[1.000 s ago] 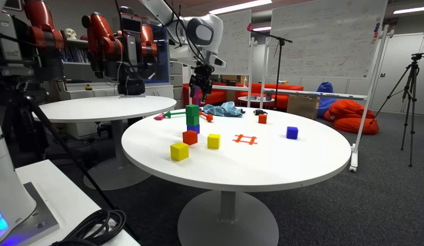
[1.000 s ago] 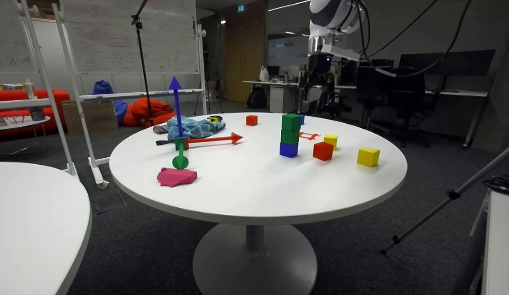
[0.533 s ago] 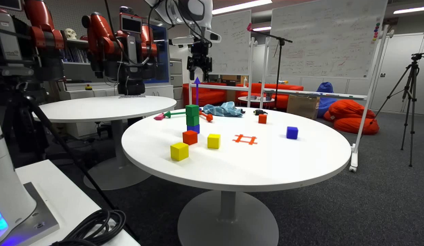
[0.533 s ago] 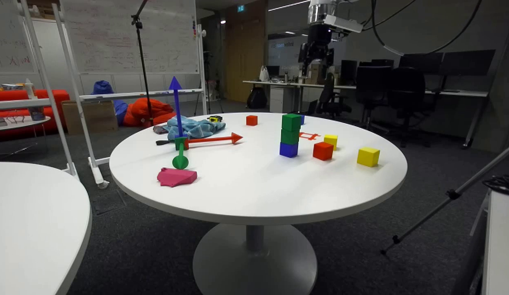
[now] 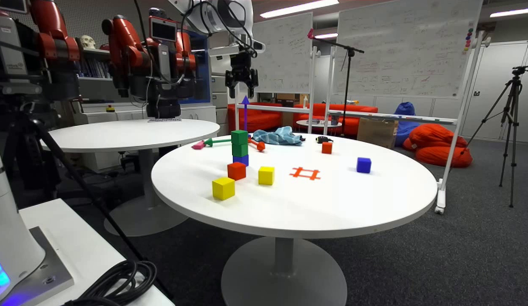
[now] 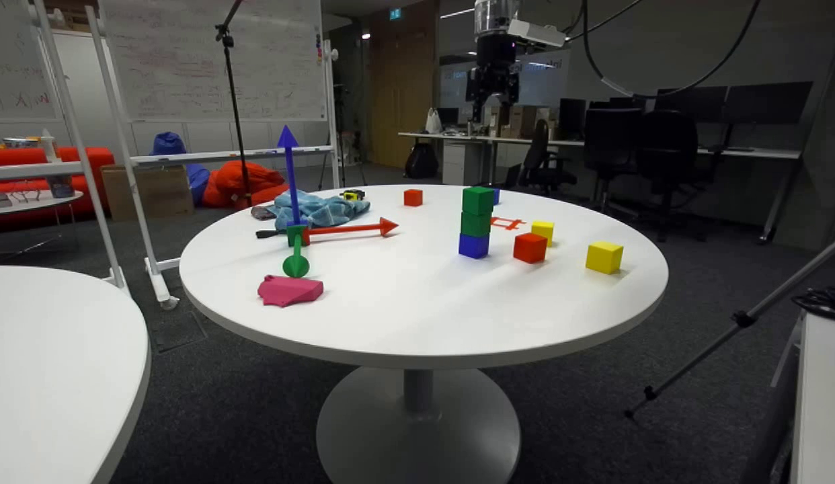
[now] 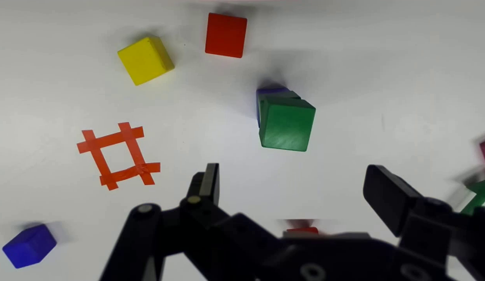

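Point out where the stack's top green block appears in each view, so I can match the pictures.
In an exterior view: top green block, just left of centre.
In an exterior view: top green block, right of centre.
Wrist view: top green block, slightly right of and above centre.
Shared landmark: red tape square, right of it in both exterior views, left in the wrist view.

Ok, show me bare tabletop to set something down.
Bare: between the pink piece and the block stack; between the tape square and lone blue block. Crowded: by the blue cloth and arrow model; around the red block, near the block stack.
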`<act>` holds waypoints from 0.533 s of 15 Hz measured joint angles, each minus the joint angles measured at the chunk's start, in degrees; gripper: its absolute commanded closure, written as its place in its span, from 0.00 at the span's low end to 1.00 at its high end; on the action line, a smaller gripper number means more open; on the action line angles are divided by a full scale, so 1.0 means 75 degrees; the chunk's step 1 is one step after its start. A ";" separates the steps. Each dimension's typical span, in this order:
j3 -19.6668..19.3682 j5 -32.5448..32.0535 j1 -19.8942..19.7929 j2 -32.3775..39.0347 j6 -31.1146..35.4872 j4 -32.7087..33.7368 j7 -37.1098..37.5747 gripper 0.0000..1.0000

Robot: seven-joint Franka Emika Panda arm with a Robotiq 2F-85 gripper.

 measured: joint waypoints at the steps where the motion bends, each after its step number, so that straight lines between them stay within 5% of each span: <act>1: 0.0027 0.0001 0.0004 0.0136 -0.0097 0.0183 -0.0049 0.00; 8: 0.0059 0.0095 -0.0051 0.1091 -0.0778 0.1300 -0.0381 0.00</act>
